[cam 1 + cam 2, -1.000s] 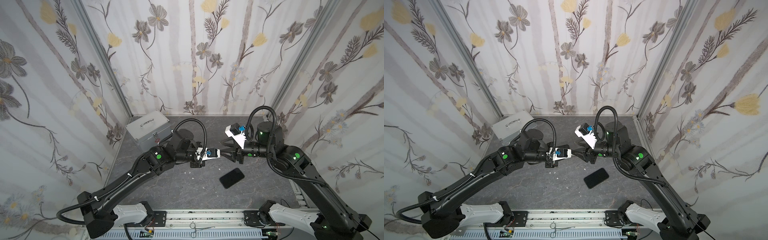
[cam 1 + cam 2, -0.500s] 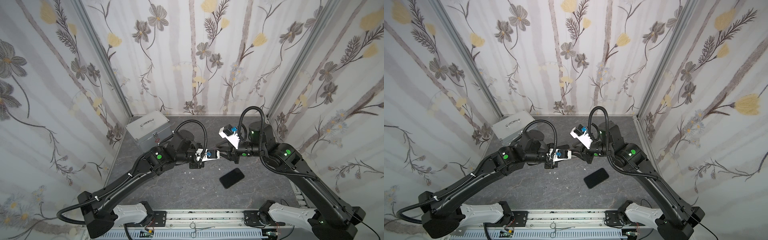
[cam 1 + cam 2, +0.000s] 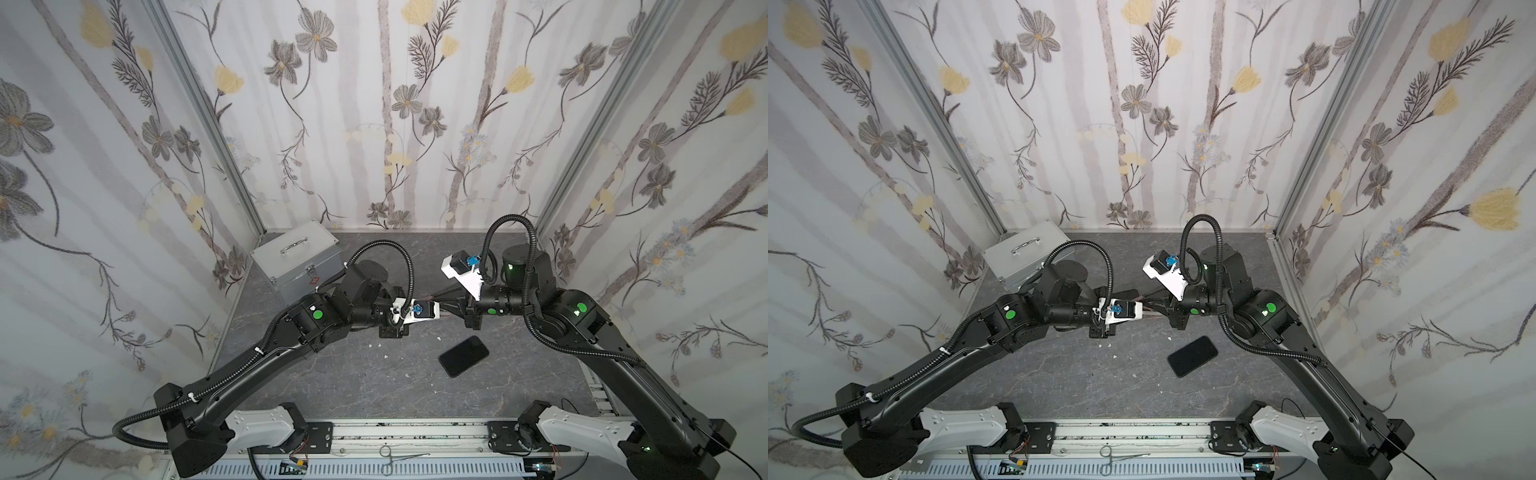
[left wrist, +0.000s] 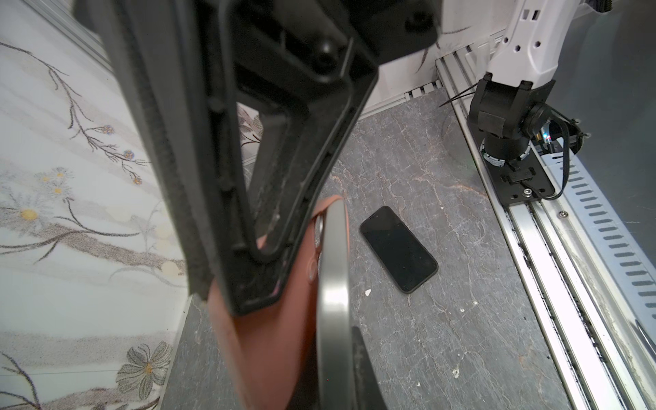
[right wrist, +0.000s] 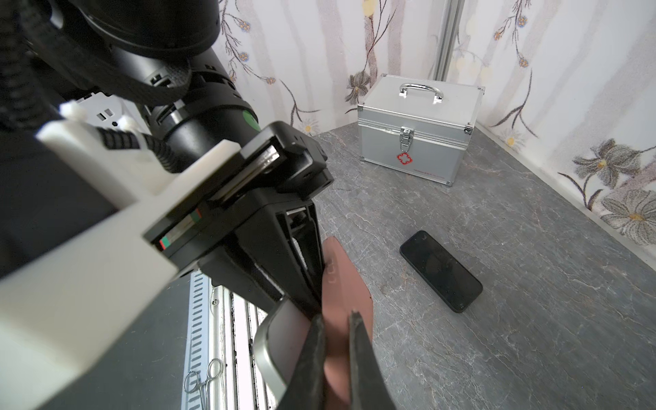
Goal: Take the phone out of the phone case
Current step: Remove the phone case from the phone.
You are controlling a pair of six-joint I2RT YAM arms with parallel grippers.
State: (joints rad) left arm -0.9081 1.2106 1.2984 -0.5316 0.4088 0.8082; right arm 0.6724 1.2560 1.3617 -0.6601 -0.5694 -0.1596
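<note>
Above the loose black handset (image 3: 464, 356), right gripper (image 5: 336, 319) newly pinches pink phone case (image 5: 342, 273), left gripper (image 5: 310, 291) likewise clenched on it; peeling can begin.

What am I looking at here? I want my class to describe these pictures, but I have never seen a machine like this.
Two black robot arms, the left arm and the right arm, are mounted at the front of a grey table inside flowered walls. Two pictures come from two cameras overhead, looking down. The other two come from a small camera on each arm's wrist. Each arm ends in a pincer. The left pincer and the right pincer are both shut on a reddish-brown phone case, held in the air between them. A grey-edged slab sits against it, probably the phone. On the table lie a black phone and a silver metal box. Forceps lie by the front rail.
</note>
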